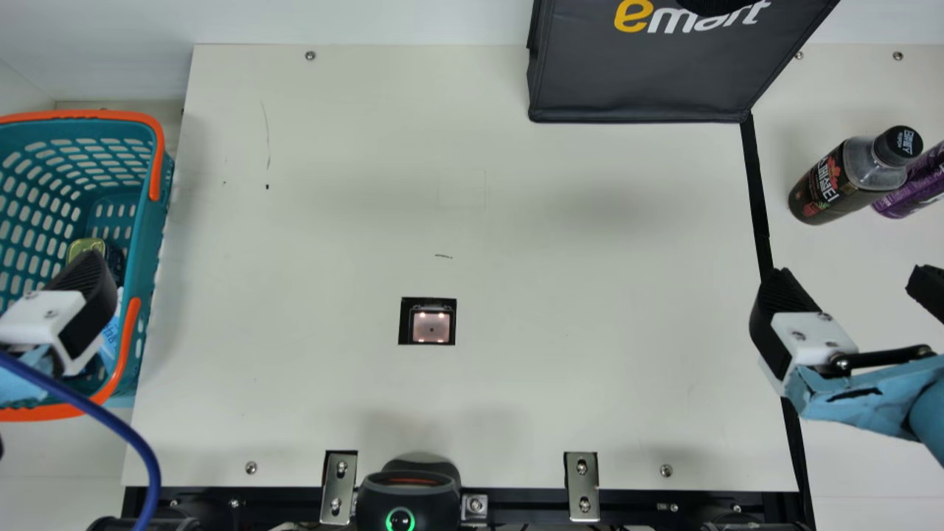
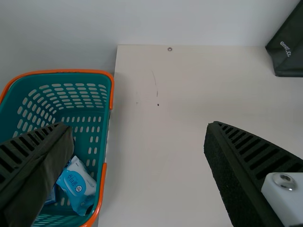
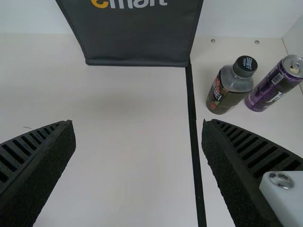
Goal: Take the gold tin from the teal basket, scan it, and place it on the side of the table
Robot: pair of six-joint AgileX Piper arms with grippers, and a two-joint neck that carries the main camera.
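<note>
Cream desk (image 1: 516, 398) borders the teal basket (image 1: 150, 221). Inside sits the gold tin (image 1: 87, 245), partly covered by the left jaws in the main view. Likely stiff, fairly light metal, smooth enough to slip, it is best pinched squarely across its side walls, clear of the lid. The left jaws stand wide and empty; the right jaws, across the desk, likewise.

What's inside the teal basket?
The gold tin, something dark beside it, and a soft blue-and-white pack. In the main view, the left gripper hides part of the inside; what lies beneath it, I can't tell.
</note>
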